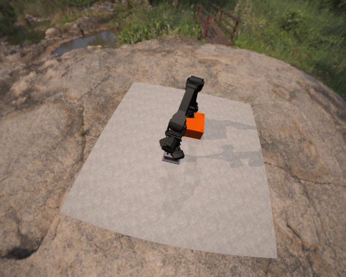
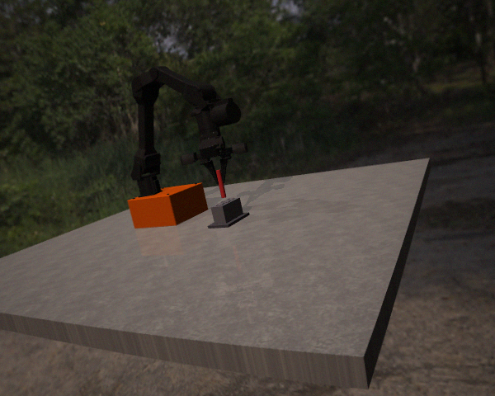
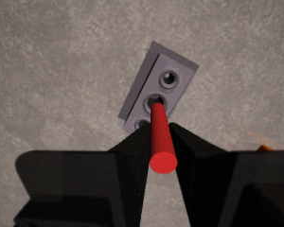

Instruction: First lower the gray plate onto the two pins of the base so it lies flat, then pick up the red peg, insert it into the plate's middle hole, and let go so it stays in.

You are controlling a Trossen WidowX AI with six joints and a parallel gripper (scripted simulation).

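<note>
The red peg [image 2: 222, 191] [image 3: 163, 147] stands nearly upright in my gripper [image 2: 220, 182] [image 3: 159, 128], which is shut on it. The gray plate [image 2: 228, 202] [image 3: 153, 86] appears to lie flat on the base [image 2: 240, 219] [image 3: 137, 87] [image 1: 170, 162]. No pin shows in the plate's upper hole in the wrist view. The peg's lower end is above the plate, outside the holes, and overlaps the near side of the middle hole in the wrist view. The lower end hole is partly hidden by a finger. In the top view the arm hides the peg.
The orange block [image 1: 194, 126] [image 2: 153, 211] under the arm's foot stands close to the base. The light stone table top [image 1: 131, 190] [image 2: 281, 276] extends around them, and its edges drop off at the sides.
</note>
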